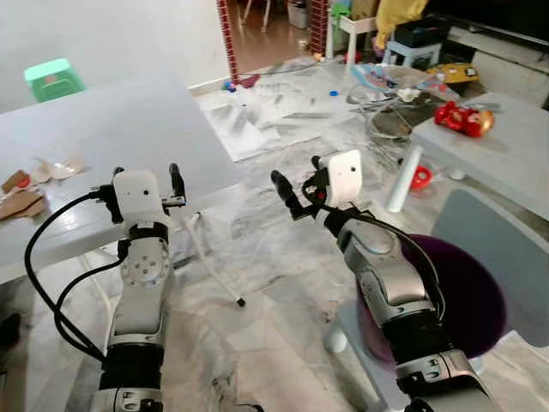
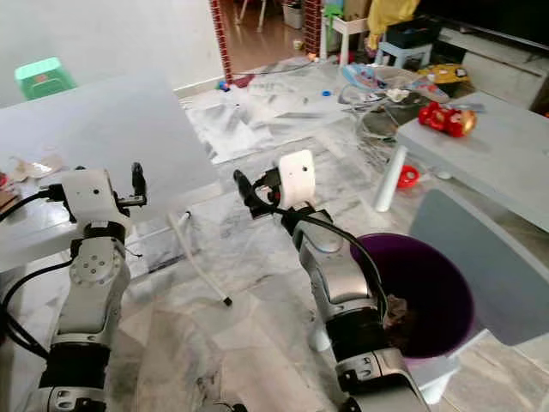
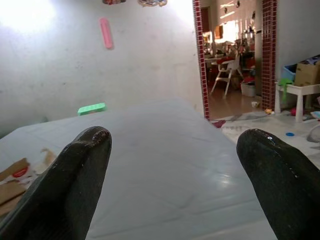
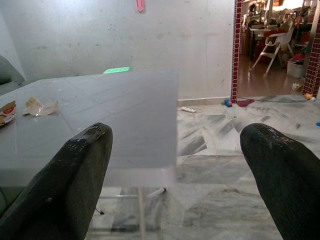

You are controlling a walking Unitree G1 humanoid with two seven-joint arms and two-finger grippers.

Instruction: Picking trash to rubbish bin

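1. Trash [image 1: 34, 184] (torn brown and pale wrappers) lies on the white bench [image 1: 111, 129], at its left edge.
2. The left tool [image 1: 146, 180] hangs over the bench's near edge, fingers spread, holding nothing.
3. The right tool [image 1: 296, 184] is raised above the marble floor [image 1: 266, 257], likewise released.
4. The purple rubbish bin [image 2: 429, 292] stands at the right, beside the right arm.

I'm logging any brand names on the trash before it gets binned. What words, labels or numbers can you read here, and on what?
No text can be read.
Brown paper wrapper on the white table: a red round mark, lettering too blurred.
Red toy on the grey table: print too small to read.
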